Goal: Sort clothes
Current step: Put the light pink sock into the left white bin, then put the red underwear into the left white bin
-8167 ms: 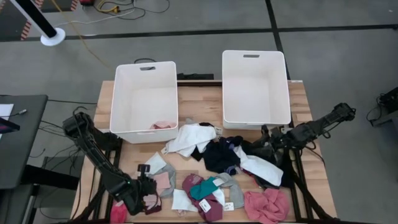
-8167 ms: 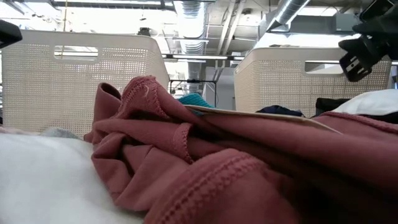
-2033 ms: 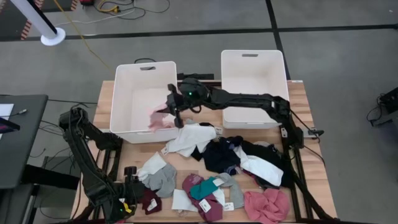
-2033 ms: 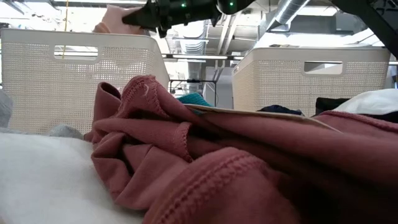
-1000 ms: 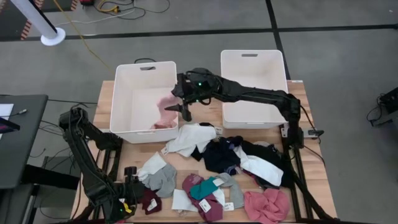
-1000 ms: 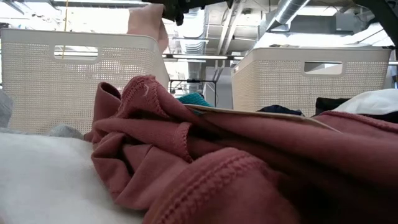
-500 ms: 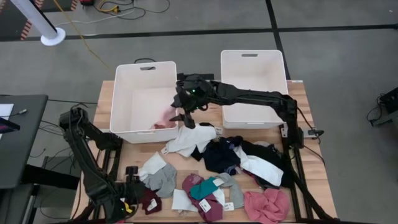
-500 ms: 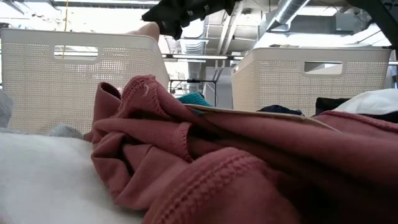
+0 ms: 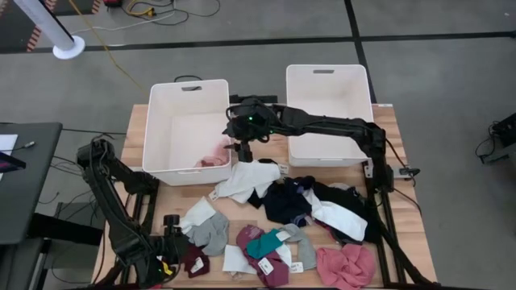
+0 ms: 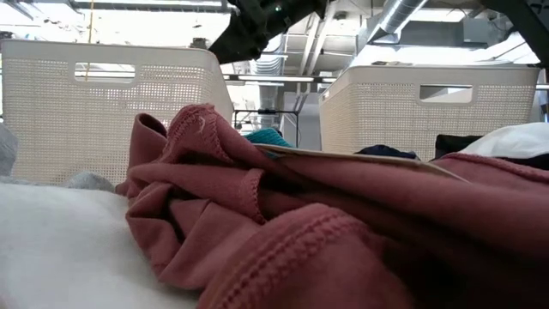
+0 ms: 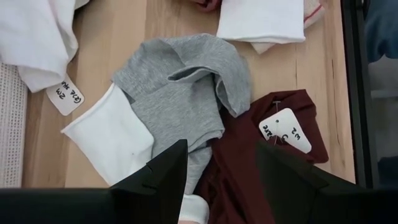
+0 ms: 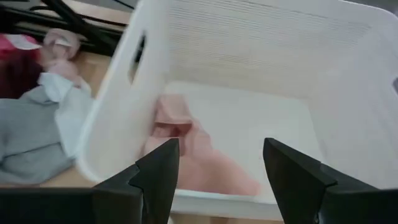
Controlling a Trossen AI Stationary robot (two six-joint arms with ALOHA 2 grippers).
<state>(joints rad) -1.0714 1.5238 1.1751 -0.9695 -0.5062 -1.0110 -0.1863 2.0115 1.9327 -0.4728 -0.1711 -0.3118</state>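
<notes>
Clothes (image 9: 278, 217) in a loose heap on the wooden table (image 9: 403, 193): pink, maroon, teal, white, grey, dark, some with paper tags.

Pale pink pieces (image 12: 186, 152) inside left bin (image 9: 187, 129). Right gripper (image 9: 243, 149) at that bin's edge, fingers apart, empty. Left gripper (image 11: 217, 180) open above grey garment (image 11: 180, 93), holding nothing.

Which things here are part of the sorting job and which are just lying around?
Job: pink clothes in left bin; right bin; grey garment; maroon garment; clothes pile.
Lying about: yellow cable; side desk.
</notes>
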